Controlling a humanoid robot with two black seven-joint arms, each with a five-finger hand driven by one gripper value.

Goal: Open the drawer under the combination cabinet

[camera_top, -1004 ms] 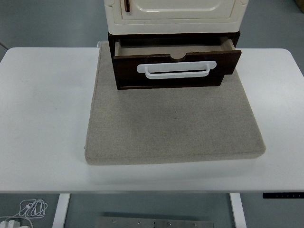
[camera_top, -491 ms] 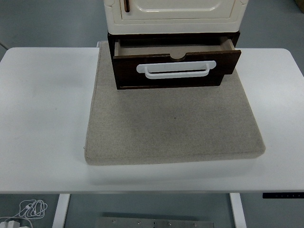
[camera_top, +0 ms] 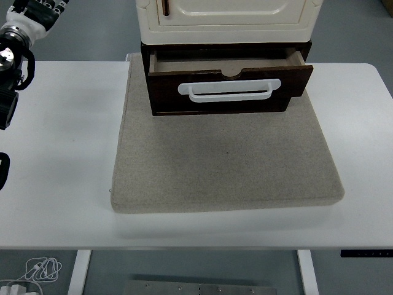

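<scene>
The cream combination cabinet (camera_top: pixel 227 15) stands at the back of a grey mat. Under it the dark brown drawer (camera_top: pixel 230 89) is pulled partly out toward me, and its pale inside (camera_top: pixel 224 64) shows empty. The drawer's white bar handle (camera_top: pixel 229 90) faces me and nothing touches it. My left arm (camera_top: pixel 12 67) comes in at the far left edge, with its hand (camera_top: pixel 34 11) at the top left corner, far from the drawer and partly cut off by the picture's edge. My right arm is out of view.
The grey mat (camera_top: pixel 224 160) covers the middle of the white table (camera_top: pixel 61 153). A bundle of white cable (camera_top: pixel 40 268) lies on the floor at the lower left. A small control panel (camera_top: pixel 366 252) sits on the table's front edge at the right.
My left arm has come into view at the left edge, with its hand at the top left corner. The drawer and cabinet have not moved.
</scene>
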